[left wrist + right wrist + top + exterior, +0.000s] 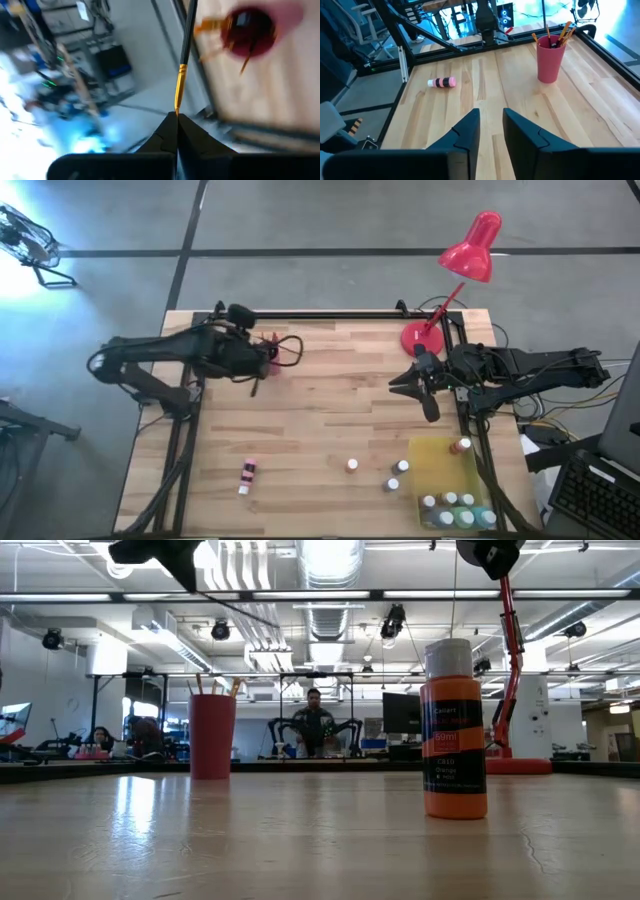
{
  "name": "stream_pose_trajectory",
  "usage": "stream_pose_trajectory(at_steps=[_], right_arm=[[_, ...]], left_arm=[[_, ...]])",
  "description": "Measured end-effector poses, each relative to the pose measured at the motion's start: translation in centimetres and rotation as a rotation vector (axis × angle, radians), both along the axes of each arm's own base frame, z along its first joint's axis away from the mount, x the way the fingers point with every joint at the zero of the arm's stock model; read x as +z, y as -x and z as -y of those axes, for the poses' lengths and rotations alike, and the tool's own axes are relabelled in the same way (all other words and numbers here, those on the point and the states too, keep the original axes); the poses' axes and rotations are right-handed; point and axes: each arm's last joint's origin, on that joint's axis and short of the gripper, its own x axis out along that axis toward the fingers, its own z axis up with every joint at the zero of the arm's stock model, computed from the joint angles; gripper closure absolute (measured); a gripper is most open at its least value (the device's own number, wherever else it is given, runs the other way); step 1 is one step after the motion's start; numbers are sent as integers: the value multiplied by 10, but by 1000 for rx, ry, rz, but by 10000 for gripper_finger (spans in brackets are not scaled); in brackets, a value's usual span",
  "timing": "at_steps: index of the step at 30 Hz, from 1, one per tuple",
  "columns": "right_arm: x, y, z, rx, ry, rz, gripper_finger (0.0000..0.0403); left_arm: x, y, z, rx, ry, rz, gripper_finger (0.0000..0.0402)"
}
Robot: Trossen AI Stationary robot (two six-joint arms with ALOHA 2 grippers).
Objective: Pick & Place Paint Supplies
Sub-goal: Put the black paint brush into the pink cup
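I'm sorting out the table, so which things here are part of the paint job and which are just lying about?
Job: paintbrush held by left gripper; brush cup; pink bottle; orange bottle; yellow tray and the bottles in it.
Lying about: red lamp.

Table (320,410) pale planked wood, smooth, slight sheen. Orange paint bottle (454,730) glossy plastic, paper label. Lamp (470,250) glossy red. Paintbrush (181,65) gold metal ferrule, black glossy handle.

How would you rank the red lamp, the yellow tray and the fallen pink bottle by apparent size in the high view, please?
1. Red desk lamp: largest, though its raised shade sits nearer the overhead camera, which inflates it.
2. Yellow tray: close behind, so this order is unsure.
3. Pink paint bottle, lying on its side: clearly the smallest.
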Motion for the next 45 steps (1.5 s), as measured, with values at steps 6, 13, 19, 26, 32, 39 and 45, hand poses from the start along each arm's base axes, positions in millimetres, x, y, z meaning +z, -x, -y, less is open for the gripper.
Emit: stream_pose_trajectory(at_steps=[6, 13, 19, 26, 32, 39, 45], right_arm=[[0, 0, 0, 1, 3, 2, 307], [1, 0, 0, -3, -9, 6, 298], [3, -1, 0, -3, -8, 30, 310], [3, -1, 0, 3, 7, 35, 339], [3, -1, 0, 3, 7, 35, 356], [3, -1, 0, 3, 7, 35, 355], [3, -1, 0, 3, 7, 37, 339]], left_arm=[[-18, 20, -6, -120, -237, -333, 401], [-37, 22, -9, -154, -418, -569, 401], [-45, 15, -9, -180, -428, -647, 401], [-54, 2, -8, -203, -428, -711, 402], [-63, -8, -8, -220, -425, -766, 402], [-74, -20, -8, -232, -414, -812, 402], [-89, -33, -7, -258, -353, -858, 401]])
